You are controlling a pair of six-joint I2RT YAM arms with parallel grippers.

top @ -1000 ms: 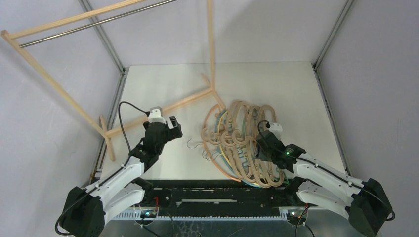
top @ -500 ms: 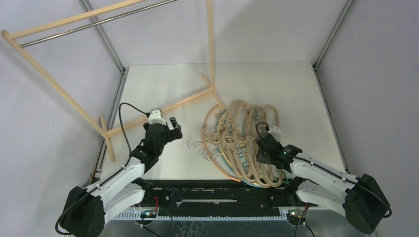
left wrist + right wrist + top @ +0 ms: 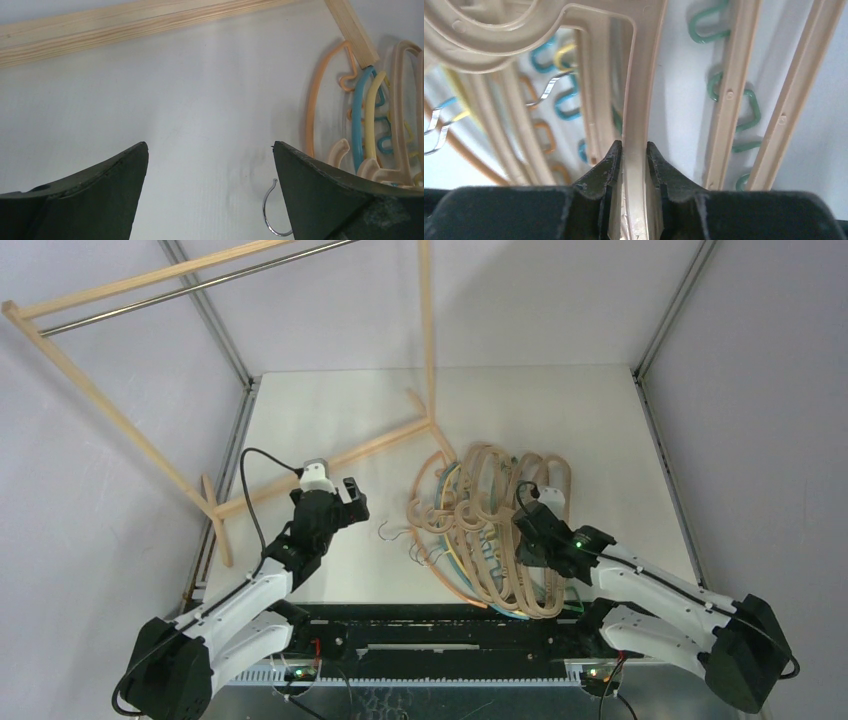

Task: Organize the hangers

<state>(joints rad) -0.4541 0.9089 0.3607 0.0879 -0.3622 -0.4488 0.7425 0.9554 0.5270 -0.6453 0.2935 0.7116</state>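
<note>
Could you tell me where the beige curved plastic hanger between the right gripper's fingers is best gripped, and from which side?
Likely the beige curved hanger's straight bar, from above on the pile's right side: it lies exposed, thin enough that the right gripper spans it.

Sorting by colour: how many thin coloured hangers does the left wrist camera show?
3, at the right: orange hanger leftmost, blue hanger next, then yellow hanger. More may be hidden.

- Bright, flat, even light from above; white table (image 3: 330,420) slightly washed out.
- Faint soft shadows beside the hangers (image 3: 490,540).
- Right wrist close-up: pile goes soft at the left.
</note>
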